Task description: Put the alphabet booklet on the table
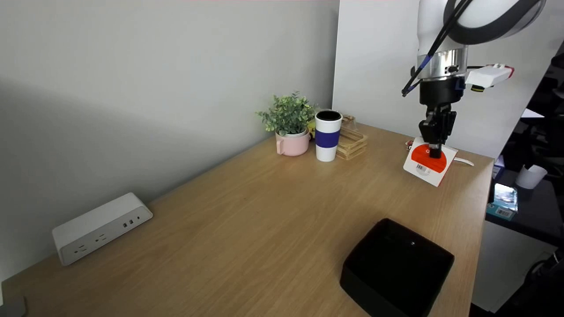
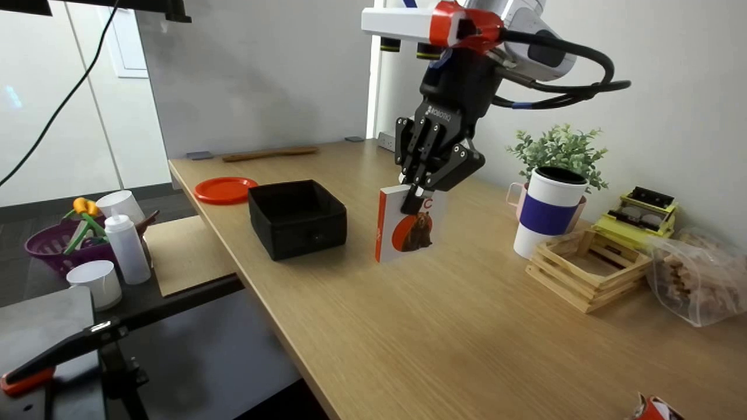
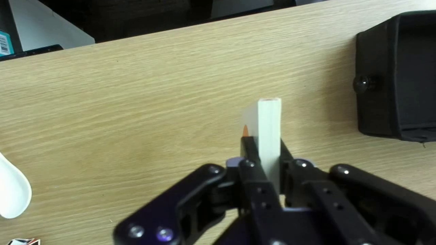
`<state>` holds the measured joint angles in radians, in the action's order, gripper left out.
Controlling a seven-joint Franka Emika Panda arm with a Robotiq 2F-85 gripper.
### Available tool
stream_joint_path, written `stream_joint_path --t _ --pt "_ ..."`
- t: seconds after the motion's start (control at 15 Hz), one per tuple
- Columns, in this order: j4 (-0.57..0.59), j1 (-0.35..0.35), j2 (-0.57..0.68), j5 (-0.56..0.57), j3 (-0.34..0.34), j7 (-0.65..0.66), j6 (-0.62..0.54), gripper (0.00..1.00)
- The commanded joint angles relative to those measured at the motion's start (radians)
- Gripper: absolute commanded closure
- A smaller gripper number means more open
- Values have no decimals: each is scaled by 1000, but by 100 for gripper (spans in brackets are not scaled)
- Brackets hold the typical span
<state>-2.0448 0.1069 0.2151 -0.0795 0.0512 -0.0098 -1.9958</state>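
Near the wall-side edge of the surface (image 1: 246, 224) stand a potted plant (image 1: 288, 119), a banded tumbler (image 1: 328, 139) and a wooden crate (image 2: 566, 269). Near the opposite edge are a black box (image 2: 300, 230) and a red plate (image 2: 224, 190).

- Soft shadow on wall (image 1: 167, 88), bench (image 1: 242, 229) softly lit.
- Black box (image 1: 401, 259) very dark inside, detail lost.
- Wrist view: gripper (image 3: 266, 146) blurry, glints on screws (image 3: 137, 231); box casts soft shadow.

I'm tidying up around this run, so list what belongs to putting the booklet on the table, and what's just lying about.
For the job: alphabet booklet; gripper holding it; table.

Lying about: black box; blue-banded white cup; potted plant; wooden crate; plastic bag; red plate; power strip.
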Motion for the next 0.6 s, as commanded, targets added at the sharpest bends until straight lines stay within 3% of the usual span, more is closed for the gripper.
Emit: stream_joint_path --t 0.0,0.53 --pt "22 0 25 -20 3 -45 -10 96" --pt "125 52 146 -109 5 -187 21 96"
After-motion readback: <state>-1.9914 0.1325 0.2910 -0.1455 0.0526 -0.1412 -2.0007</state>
